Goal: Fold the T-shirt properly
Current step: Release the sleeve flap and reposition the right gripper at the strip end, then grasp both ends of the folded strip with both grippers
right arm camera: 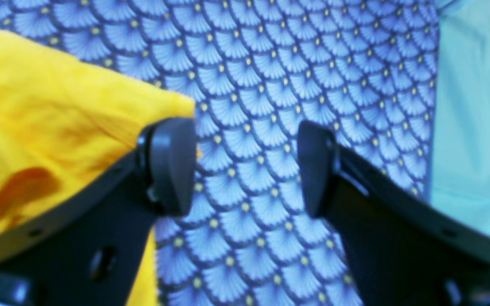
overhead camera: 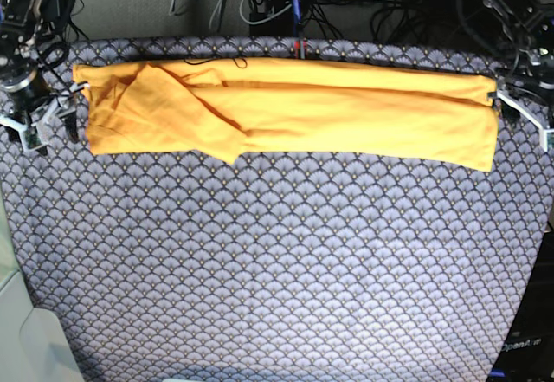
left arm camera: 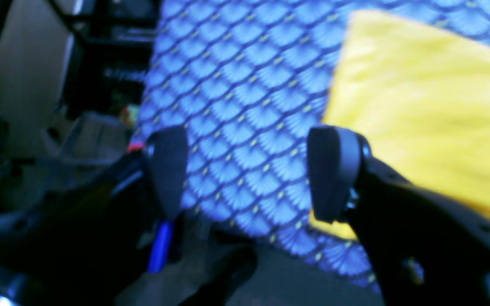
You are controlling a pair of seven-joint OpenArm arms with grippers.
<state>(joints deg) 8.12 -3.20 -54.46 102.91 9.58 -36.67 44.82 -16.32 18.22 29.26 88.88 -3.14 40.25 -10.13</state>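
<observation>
Table w/ blue-grey scallop cloth [overhead camera: 277, 269]; yellow-orange T-shirt [overhead camera: 346, 109] folded into long band along far edge.

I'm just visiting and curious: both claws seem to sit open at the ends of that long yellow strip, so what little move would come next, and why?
Probably each closes on its end. The T-shirt lies as a long band; the left gripper and right gripper stand open beside its short edges, holding nothing.

The left wrist view is blurred throughout. There the yellow-orange cotton T-shirt [left arm camera: 423, 110] is cut off by the right edge, its lower corner hidden behind a black gripper finger [left arm camera: 334, 174].
</observation>
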